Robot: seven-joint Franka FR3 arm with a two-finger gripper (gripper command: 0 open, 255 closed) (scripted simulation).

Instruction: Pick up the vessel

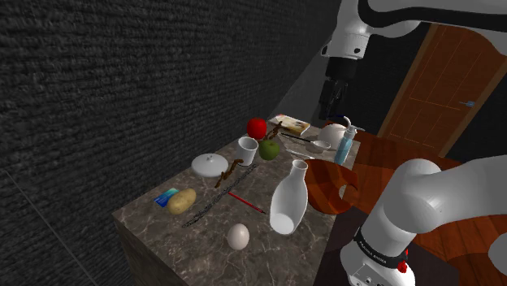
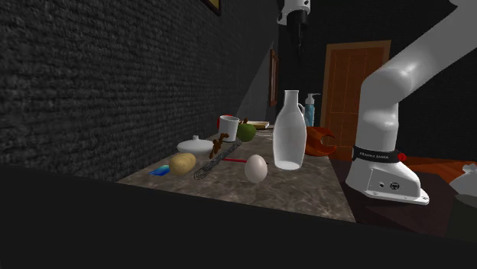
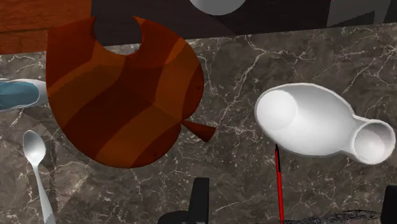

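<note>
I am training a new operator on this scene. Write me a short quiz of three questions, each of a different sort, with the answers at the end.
1. True or false: the gripper holds the vase.
2. The vase stands: A) upright, B) on its side, C) upside down.
3. Short answer: which small white thing lies closest to the foot of the vase?

Key
1. False. The gripper is open and hangs high above the vase.
2. A.
3. The egg.
</note>
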